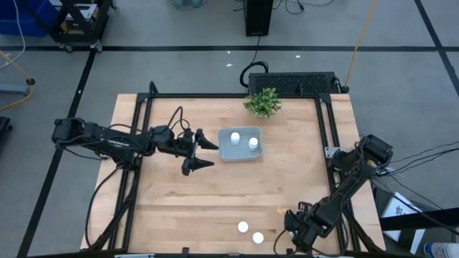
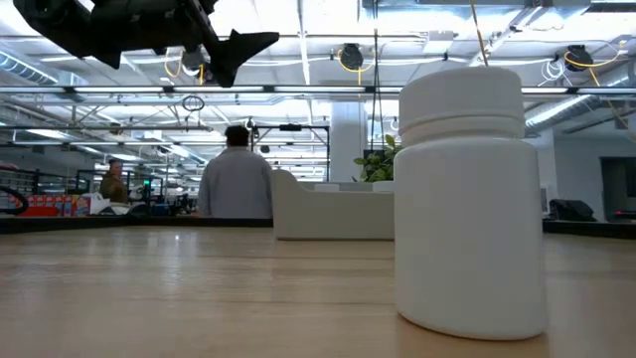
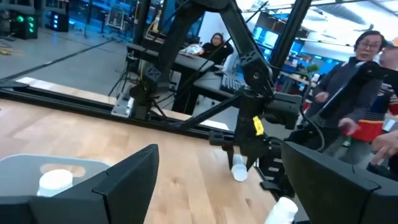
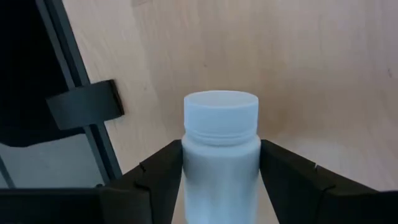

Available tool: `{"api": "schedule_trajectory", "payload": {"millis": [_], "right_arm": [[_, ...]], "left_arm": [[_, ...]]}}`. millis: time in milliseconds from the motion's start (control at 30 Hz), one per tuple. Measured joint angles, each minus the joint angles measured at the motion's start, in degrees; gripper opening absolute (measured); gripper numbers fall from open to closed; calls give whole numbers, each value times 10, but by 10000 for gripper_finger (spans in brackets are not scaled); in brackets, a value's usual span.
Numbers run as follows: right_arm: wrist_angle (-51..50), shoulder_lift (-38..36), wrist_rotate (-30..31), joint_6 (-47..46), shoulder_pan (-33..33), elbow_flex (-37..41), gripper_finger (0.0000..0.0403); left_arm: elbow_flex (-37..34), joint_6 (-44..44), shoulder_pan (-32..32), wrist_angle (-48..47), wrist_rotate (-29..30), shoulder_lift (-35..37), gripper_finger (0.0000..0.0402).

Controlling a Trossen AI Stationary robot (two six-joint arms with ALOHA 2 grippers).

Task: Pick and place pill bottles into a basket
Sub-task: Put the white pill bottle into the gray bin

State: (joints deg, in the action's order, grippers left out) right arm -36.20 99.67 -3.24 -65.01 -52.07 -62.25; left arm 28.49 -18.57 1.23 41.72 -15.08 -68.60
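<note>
Wooden table [image 1: 179,193], workshop behind: basket [image 1: 240,154] mid-table holds two bottles [image 1: 234,137], two more stand at the near edge [image 1: 243,227]. My left hand [image 1: 203,152] hangs beside the basket, fingers wide apart and empty, probably waiting. My right hand [image 4: 221,174], at the near right corner, brackets a fifth bottle lying on its side, seemingly for the pick; whether the fingers touch it, I cannot tell.

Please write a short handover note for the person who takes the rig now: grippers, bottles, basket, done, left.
Left gripper: open, empty, beside the basket.
Right gripper: at the near right table edge, fingers around a pill bottle lying on its side, closing.
Done: two bottles in the basket.
Left: two bottles on the table near the front edge, plus the one between the right fingers.
</note>
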Motion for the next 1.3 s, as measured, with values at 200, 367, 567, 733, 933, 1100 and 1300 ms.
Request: {"api": "schedule_trajectory", "payload": {"millis": [200, 367, 567, 733, 933, 1100, 1300], "right_arm": [[7, 22, 12, -13, -12, -1, 199], [10, 25, 35, -23, -7, 0, 199], [25, 31, 44, -49, 12, 7, 191], [29, 12, 206, -36, 16, 10, 170], [32, 1, 330, -38, 15, 9, 175], [88, 0, 491, -59, 19, 47, 176], [339, 0, 588, -6, 39, 176, 178]], "left_arm": [[0, -2, 0, 1, 1, 0, 347], [0, -8, 0, 0, 1, 0, 347], [0, -11, 0, -3, 1, 0, 347], [0, -12, 0, -11, 1, 0, 347], [0, -21, 0, -13, 1, 0, 347], [0, -22, 0, -13, 1, 0, 347], [0, -21, 0, -13, 1, 0, 347]]}}
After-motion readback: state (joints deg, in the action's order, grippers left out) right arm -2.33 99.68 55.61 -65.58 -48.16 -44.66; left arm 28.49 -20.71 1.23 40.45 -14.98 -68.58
